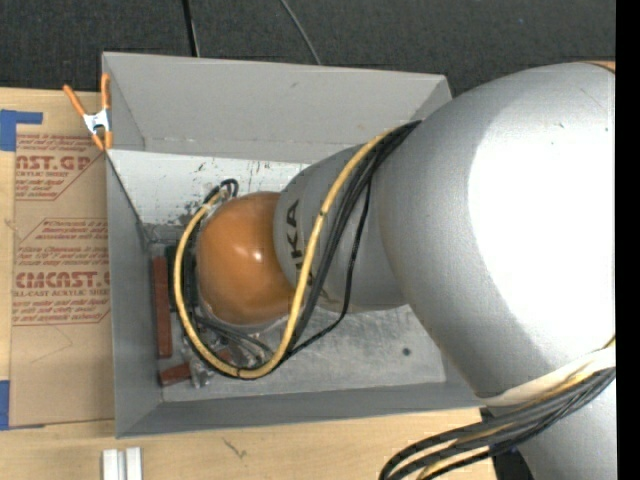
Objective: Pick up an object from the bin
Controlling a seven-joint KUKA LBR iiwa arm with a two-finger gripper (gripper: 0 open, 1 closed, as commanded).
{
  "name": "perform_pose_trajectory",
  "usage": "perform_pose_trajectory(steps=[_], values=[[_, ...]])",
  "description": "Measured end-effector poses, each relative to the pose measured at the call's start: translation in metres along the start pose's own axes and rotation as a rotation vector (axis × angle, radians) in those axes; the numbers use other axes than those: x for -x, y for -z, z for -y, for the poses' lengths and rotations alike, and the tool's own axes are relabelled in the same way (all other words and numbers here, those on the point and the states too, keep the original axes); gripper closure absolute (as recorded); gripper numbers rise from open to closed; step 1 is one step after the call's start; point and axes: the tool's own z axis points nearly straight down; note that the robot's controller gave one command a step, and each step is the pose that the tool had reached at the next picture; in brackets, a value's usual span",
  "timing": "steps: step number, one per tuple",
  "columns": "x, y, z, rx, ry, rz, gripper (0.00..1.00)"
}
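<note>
Tool (215,346) beside flat reddish-brown strip (161,308), left in metal bin (280,98); wide or narrow, cannot tell.

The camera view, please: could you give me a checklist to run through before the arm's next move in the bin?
1. Arm reaches into the bin, over its left part: ok.
2. Gripper holding something: cannot tell; the orange wrist cover hides it.
3. Nearest things located: ok; a long reddish-brown bar by the left wall, a small reddish-brown piece in the near-left corner.
4. Contact with either: cannot tell.
5. Cables inside the walls: ok.
</note>
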Motion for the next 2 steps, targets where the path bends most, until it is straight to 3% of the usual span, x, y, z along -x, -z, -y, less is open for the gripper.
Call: perform_pose_trajectory(steps=[2], values=[[-0.0028, 0.0111, 0.0001, -0.001, 0.0, -0.015, 1.0]])
